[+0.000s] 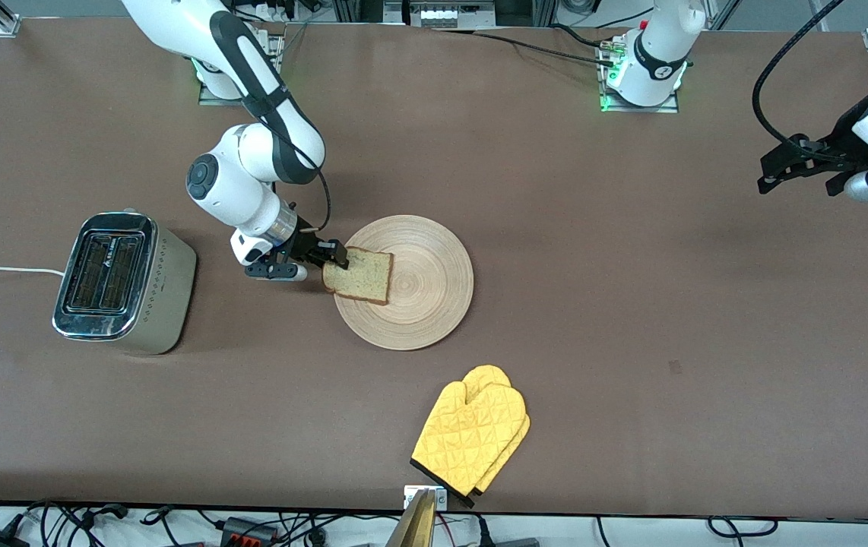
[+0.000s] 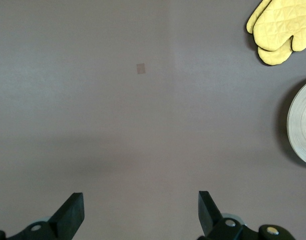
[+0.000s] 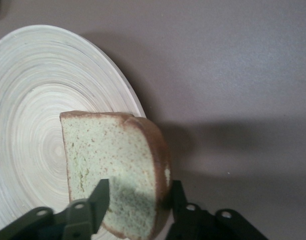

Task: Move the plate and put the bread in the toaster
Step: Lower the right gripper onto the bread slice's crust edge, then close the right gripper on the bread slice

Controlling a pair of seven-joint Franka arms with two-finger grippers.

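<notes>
The bread [image 1: 362, 277] lies on the plate [image 1: 426, 281] at the rim toward the right arm's end, one edge tipped up. My right gripper [image 1: 337, 258] is low at that edge, open. In the right wrist view its jaws [image 3: 139, 192] straddle the bread [image 3: 107, 150], one finger against the crust and the other over the face, with the plate [image 3: 27, 125] underneath. The toaster [image 1: 118, 281] stands toward the right arm's end, slots up. My left gripper [image 1: 768, 175] waits in the air at the left arm's end, open and with nothing in it [image 2: 141, 210].
Yellow oven mitts [image 1: 472, 433] lie nearer the front camera than the plate, and show in the left wrist view [image 2: 278, 30] beside the plate's rim [image 2: 300, 125]. The toaster's white cord [image 1: 1, 269] runs off toward the table's edge.
</notes>
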